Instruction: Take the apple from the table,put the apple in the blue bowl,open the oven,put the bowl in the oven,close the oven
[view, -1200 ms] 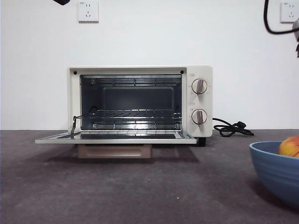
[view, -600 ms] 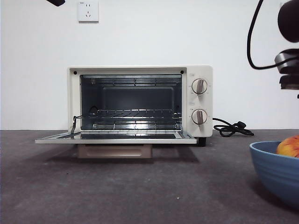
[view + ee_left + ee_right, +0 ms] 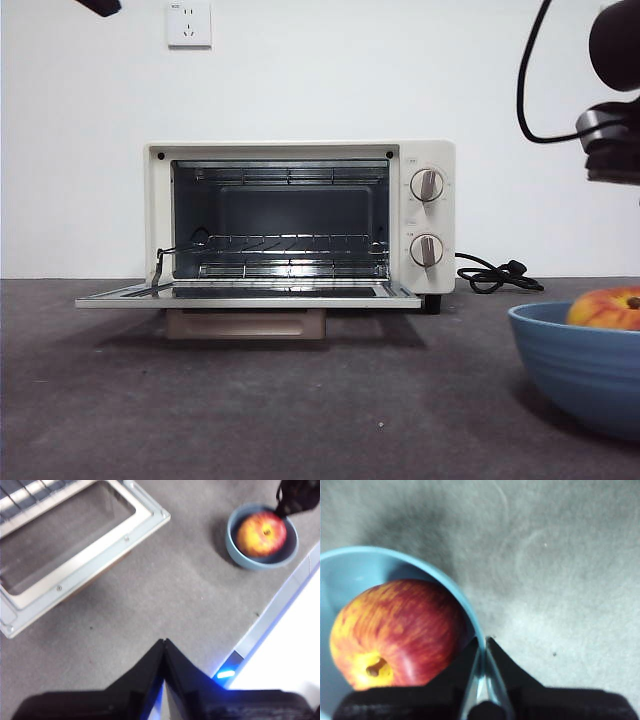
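The blue bowl (image 3: 580, 375) is at the front right of the table (image 3: 300, 400) with the red and yellow apple (image 3: 605, 308) inside it. My right gripper (image 3: 482, 639) is shut on the bowl's rim (image 3: 445, 582), right beside the apple (image 3: 395, 630). Its arm (image 3: 612, 120) hangs dark above the bowl. The oven (image 3: 300, 215) stands at the back with its door (image 3: 245, 295) folded down flat and the wire rack showing. My left gripper (image 3: 164, 641) is shut on nothing, high over the table between the oven door (image 3: 95, 555) and the bowl (image 3: 250, 562).
The oven's black cord (image 3: 495, 275) lies coiled on the table to its right. A white wall with sockets (image 3: 188, 22) is behind. The table's edge (image 3: 270, 617) runs close to the bowl in the left wrist view.
The bowl with the apple has shifted left, toward the middle of the table, with the right arm. The left arm's tip has drifted a little left at the top.
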{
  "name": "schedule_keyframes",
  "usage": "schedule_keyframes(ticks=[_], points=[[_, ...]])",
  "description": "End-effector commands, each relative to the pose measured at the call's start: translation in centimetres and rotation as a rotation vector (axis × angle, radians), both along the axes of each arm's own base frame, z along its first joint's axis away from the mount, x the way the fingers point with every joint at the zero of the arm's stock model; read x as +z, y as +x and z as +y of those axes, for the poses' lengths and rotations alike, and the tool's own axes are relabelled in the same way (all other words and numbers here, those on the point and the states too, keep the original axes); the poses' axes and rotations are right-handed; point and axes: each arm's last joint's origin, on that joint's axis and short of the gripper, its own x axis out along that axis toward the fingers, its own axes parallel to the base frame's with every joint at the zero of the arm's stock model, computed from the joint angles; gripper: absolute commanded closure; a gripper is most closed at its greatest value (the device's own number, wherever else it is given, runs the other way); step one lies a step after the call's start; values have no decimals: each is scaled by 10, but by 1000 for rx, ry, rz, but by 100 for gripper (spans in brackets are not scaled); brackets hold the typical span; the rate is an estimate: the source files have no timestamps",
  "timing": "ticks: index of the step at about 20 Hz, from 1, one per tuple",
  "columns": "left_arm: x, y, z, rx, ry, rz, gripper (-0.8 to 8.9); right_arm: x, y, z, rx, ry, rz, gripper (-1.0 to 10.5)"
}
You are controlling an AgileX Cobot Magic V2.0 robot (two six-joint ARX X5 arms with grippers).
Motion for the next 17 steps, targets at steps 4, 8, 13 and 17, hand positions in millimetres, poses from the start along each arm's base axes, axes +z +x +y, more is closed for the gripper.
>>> schedule_keyframes(ticks=[4,8,13,17], points=[[0,-7,5,-9,18,-5,819,44,22,15,-52,173,-123,959],[7,-18,13,-8,-6,-40,819,76,46,37,-28,193,-143,959],[17,-38,27,-7,-41,-91,819,88,99,85,5,204,-134,959],[19,-54,38,-7,-36,-82,819,88,135,122,-31,221,-169,959]])
